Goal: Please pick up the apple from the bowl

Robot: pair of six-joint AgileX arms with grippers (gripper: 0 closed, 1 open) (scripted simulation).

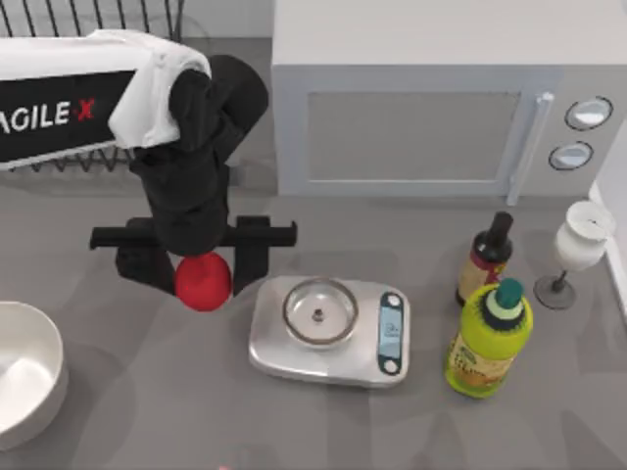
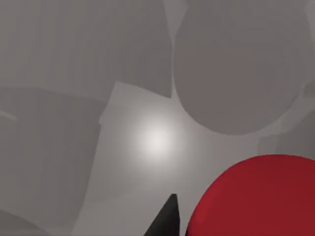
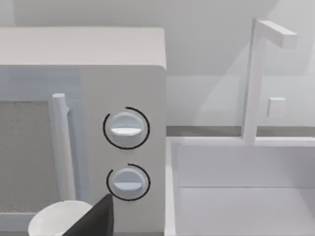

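Left gripper: the left gripper [image 1: 203,262] hangs over the grey table [image 1: 127,411], between the bowl and the scale; its black fingers [image 1: 251,257] stand on both sides of the apple and pinch it

Apple: the red apple [image 1: 203,281] is held in the left gripper, above the table, well apart from the bowl and just beside the left edge of the scale; in the left wrist view the apple [image 2: 256,196] is close to the camera, with the grey table under it

Bowl: the white bowl [image 1: 44,387] stands at the left edge of the table, cut by the frame; nothing lies in the part of its inside that is visible

Scale: the silver kitchen scale [image 1: 328,333] with its steel dish [image 1: 319,311] stands in the middle of the table

Right side: a dark bottle [image 1: 485,257], a yellow-green bottle [image 1: 490,338] and a white glass [image 1: 578,245] stand near each other

Behind: a microwave [image 1: 431,108] stands at the back; the right wrist view shows its two knobs [image 3: 126,129] and a white sink [image 3: 236,187] beside it

Right gripper: a dark tip of it [image 3: 96,219] is in the right wrist view, in front of the microwave; I cannot tell if it is spread or pressed together
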